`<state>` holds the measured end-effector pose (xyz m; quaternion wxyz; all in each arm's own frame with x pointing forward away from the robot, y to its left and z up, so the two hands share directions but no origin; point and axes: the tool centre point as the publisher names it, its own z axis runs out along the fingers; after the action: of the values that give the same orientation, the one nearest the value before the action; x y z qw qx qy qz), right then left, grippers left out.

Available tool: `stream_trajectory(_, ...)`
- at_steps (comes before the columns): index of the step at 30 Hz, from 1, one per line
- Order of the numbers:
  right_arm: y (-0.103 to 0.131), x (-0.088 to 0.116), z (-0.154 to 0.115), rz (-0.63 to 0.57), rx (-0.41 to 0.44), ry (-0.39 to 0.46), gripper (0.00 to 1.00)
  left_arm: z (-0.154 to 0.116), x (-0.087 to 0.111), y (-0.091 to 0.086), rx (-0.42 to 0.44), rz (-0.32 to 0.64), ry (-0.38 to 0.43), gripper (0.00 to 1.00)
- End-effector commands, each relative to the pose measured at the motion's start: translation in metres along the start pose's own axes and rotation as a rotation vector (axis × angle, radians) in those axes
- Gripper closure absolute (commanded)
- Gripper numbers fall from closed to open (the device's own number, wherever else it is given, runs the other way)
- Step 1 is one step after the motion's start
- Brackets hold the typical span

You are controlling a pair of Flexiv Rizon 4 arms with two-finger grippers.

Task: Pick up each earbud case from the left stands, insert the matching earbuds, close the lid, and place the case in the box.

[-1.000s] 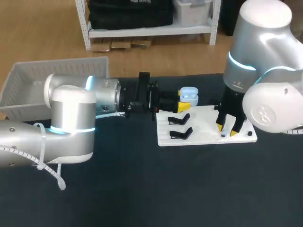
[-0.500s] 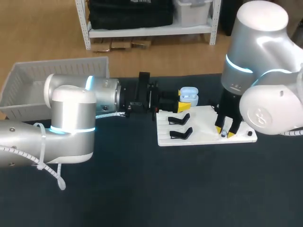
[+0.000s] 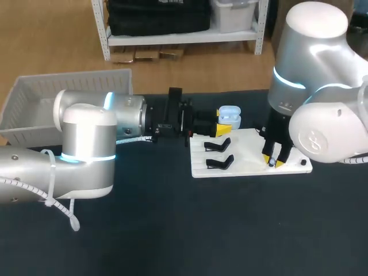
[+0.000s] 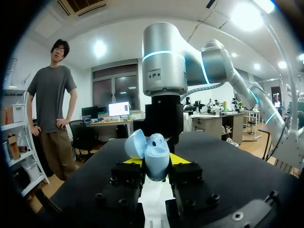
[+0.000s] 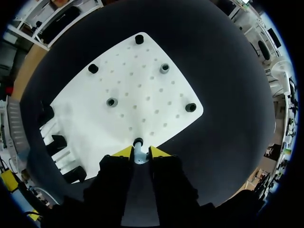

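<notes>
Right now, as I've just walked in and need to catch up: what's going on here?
The left pincer holds a light-blue earbud case, lid open, beside the white board. The right pincer is down at the board's front edge, closed on a small earbud. The box sits at the far left.

Left hand (image 3: 223, 124) grips horizontally; right hand (image 3: 272, 160) grips pointing straight down.

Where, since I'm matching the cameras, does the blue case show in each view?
Head: case in the left tool, by the white board's far left corner, lid open.
Left wrist: between the left tool's fingers, right arm behind it.
Right wrist: cannot make it out; the right tool grips an earbud on the board.
Landmark: the board, in head and right wrist views.
</notes>
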<state>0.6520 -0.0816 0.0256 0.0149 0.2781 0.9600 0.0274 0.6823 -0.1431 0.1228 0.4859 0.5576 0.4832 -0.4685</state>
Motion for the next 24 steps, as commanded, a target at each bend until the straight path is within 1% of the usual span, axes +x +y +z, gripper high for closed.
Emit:
stream_trajectory(1,-0.002,0.002,-0.004,0.000,-0.003,-0.006,1.00,0.000,0.001,-0.001,-0.006,0.004,-0.004,1.00)
stream_trajectory(12,-0.009,0.006,-0.024,0.000,-0.037,-0.020,1.00,0.000,0.001,-0.001,-0.006,0.004,-0.004,1.00)
stream_trajectory(20,-0.016,0.004,-0.036,0.006,-0.054,-0.028,1.00,0.000,0.001,-0.001,-0.006,0.004,-0.004,1.00)
stream_trajectory(24,-0.017,0.006,-0.051,-0.003,-0.069,-0.034,1.00,0.000,0.001,-0.001,-0.006,0.004,-0.004,1.00)
